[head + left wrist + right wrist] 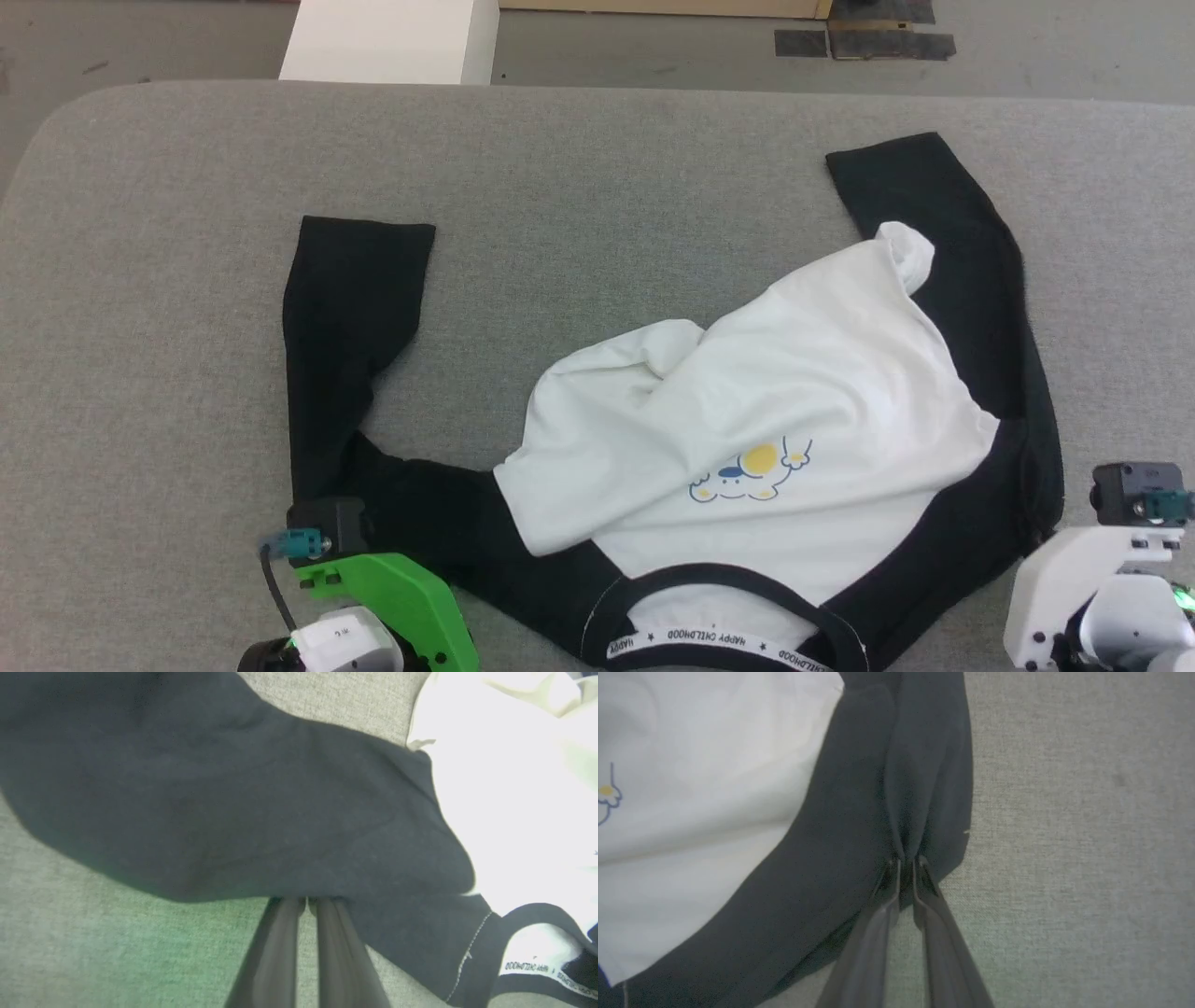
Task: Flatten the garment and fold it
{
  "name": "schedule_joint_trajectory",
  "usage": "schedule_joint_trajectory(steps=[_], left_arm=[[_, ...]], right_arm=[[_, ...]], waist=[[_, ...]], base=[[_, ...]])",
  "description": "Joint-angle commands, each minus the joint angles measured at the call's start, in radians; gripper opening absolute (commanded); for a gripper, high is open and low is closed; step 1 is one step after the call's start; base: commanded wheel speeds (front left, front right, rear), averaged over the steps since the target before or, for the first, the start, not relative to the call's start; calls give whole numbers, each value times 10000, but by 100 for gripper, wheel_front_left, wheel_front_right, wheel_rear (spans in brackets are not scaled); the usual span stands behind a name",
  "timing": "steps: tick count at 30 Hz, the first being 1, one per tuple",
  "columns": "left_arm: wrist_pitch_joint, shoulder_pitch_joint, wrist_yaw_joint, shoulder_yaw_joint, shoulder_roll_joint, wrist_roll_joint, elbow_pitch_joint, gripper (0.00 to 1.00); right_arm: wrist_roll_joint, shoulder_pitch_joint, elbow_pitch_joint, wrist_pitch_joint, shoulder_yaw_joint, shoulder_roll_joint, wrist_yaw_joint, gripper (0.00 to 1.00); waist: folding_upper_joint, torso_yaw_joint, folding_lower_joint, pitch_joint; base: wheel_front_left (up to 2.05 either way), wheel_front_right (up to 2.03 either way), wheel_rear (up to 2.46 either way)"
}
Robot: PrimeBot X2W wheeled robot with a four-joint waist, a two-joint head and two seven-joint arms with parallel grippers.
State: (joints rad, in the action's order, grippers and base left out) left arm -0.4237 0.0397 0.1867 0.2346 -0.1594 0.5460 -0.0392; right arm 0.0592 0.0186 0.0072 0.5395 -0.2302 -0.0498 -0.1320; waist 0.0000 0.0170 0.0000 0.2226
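A grey fabric-topped desk (597, 149), rounded at its ten o'clock corner. Beyond its far edge, a white block (392, 42) stands on the grey floor (140, 37) at eleven o'clock; dark patches (864, 42) lie at one o'clock.

Neck tape (695, 637) inside the collar of the garment (803, 373): white band printed in dark capitals, "HAPPY CHILDHOOD", repeated with a star between, upside down in the head view. Left wrist view: same tape (537, 967), lettering too blurred to read.
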Motion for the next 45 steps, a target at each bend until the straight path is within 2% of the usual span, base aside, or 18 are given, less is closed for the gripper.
schedule_joint_trajectory(steps=[1, 8, 10, 12, 16, 21, 26, 30, 34, 37, 40, 45], left_arm=[[45, -6, -13, -16, 1, 93, 89, 0], [72, -11, -77, -8, -63, 156, 182, 0], [160, -29, -122, -5, -93, 139, 141, 0], [471, -114, -241, -74, -65, 173, -38, 0], [1343, -550, -669, -371, -11, 363, -745, 0], [1814, -1886, -1267, -783, -276, 591, -1534, 0], [1177, -3898, -1561, -1103, -399, 1320, -1744, 0], [482, -6019, -1302, -1645, -326, 2124, -1270, 0], [45, -8461, -834, -2002, -681, 1991, -202, 0], [-24, -10295, -463, -2124, -826, 1735, 758, 0], [148, -11827, -224, -2193, -948, 1445, 1576, 0], [838, -13787, -25, -2058, -1084, 760, 2433, 0]], right_arm=[[156, 190, -44, -95, -69, -5, 13, 0], [1019, 428, 26, -744, -434, -5, 13, 0], [1608, 455, 4, -970, -563, -5, 13, 0], [2772, 387, 1, -1230, -617, -5, 13, 0], [4019, 7, -509, -1626, -370, -5, 13, 0], [4130, -1255, -1686, -1337, -6, -5, 13, 0], [3681, -3198, -2294, -221, 511, -5, 13, 0], [3173, -5302, -1928, 592, 655, -44, 13, 0], [2877, -7728, -964, 982, 653, -346, 13, 0], [2360, -9504, -71, 874, 905, -823, 13, 0], [2077, -11105, 789, 528, 815, -865, 13, 0], [1601, -13625, 2058, -778, 331, -683, 13, 0]], waist=[[0, -72, 0, -73], [0, -227, 0, -268], [0, -252, 0, -328], [0, -281, 0, -379], [0, -362, 0, -432], [0, -463, 0, -337], [0, -615, 0, 161], [0, -828, 0, 928], [0, -1002, 0, 1874], [0, -1134, 0, 2580], [0, -1297, 0, 3104], [0, -1499, 0, 3771]], base=[[0, 0, 0], [0, 0, 0], [0, 0, 0], [0, 0, 0], [0, 0, 0], [0, 0, 0], [0, 0, 0], [0, 0, 0], [0, 0, 0], [0, 0, 0], [0, 0, 0], [0, 0, 0]])
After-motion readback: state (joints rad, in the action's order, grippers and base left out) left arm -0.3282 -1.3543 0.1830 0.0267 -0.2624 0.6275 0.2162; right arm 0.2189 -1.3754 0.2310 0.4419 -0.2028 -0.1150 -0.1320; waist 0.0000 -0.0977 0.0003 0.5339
